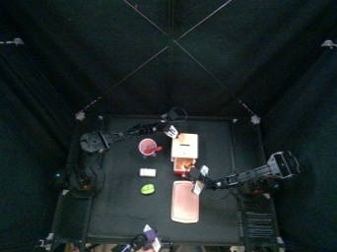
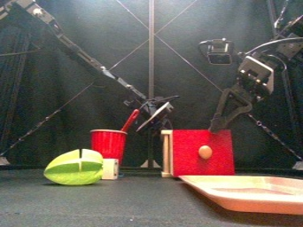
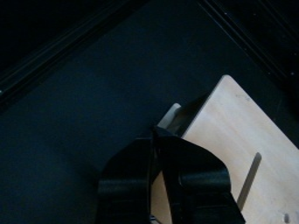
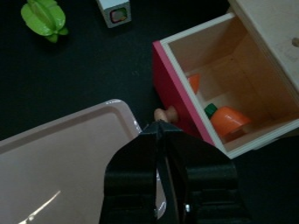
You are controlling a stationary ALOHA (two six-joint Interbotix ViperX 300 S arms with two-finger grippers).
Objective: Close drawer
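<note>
The drawer stands pulled out of its cream unit. Its red front and round knob face the table's front. Inside lie an orange piece and something green. My right gripper is shut, its tips just above the knob on the red front; it also shows in the top view. My left gripper is shut at the back edge of the unit's pale top, behind the unit in the top view.
A red cup stands left of the unit. A green fruit-shaped object and a small white block lie in front of the cup. A long pink tray lies in front of the drawer, beneath my right arm.
</note>
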